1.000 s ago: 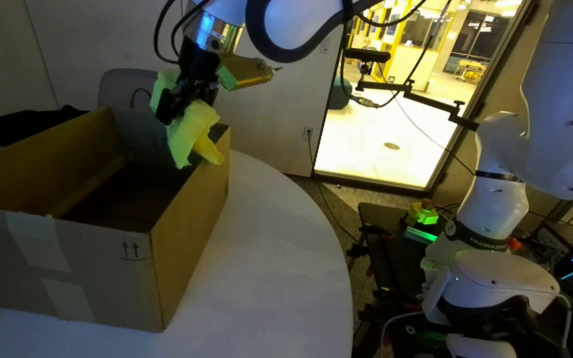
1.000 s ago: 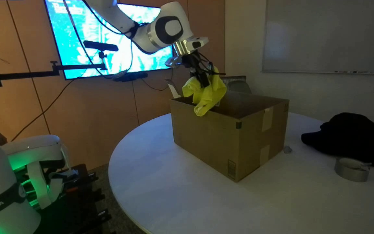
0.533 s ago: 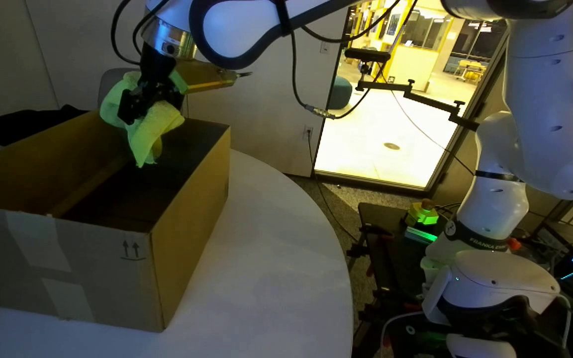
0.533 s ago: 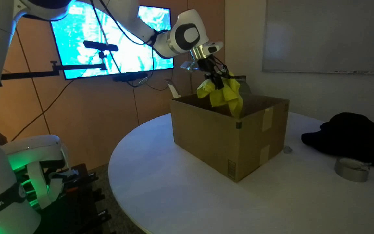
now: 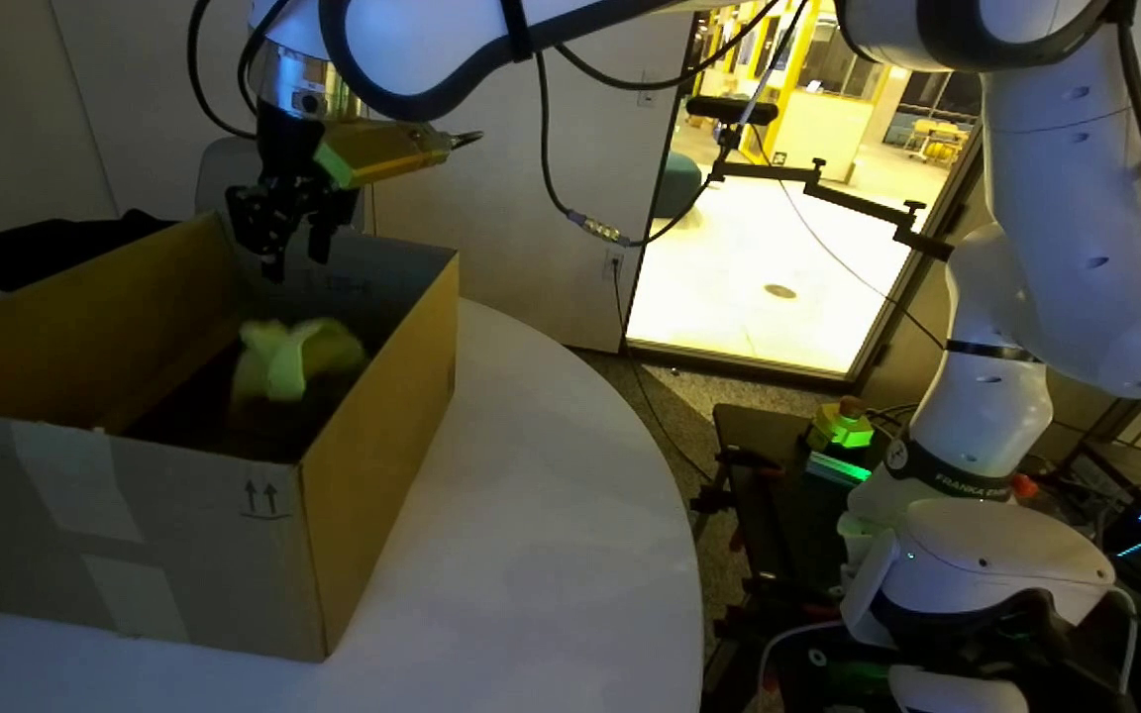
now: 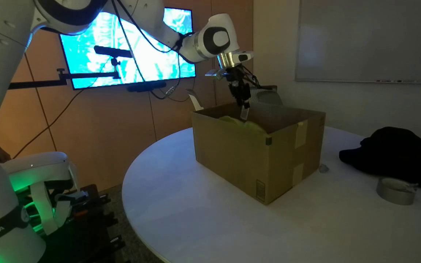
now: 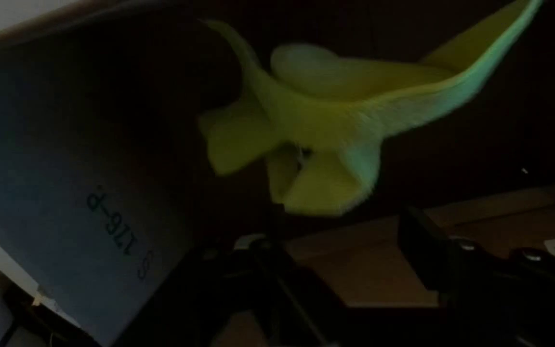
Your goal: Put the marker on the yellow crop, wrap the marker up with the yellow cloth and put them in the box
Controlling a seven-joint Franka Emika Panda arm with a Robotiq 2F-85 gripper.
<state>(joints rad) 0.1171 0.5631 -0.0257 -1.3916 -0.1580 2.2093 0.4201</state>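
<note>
We are judging the task nearly finished: the yellow cloth (image 5: 285,358) is showing inside the box (image 5: 382,451), below the gripper (image 5: 295,258) and apart from it. In an exterior view it is looking blurred, so we are not able to tell whether it is falling or lying at the bottom. The marker we are not making out; we are supposing it is hiding in the folds beneath the tool, but nothing is confirming that the wrap is closing around it. What is remaining, as we are reading it, is only raising the tool clear and checking that marker and cloth are sitting together under it. The gripper is grasping nothing: we are seeing its jaws standing apart, with bare space between the fingers (image 7: 422,250) in the wrist view. As for pose, the arm (image 6: 213,39) is reaching out above the table (image 6: 196,212), bending at its end so that the gripper is pointing down over the box, the fingers hovering above the cloth and touching none of it
</note>
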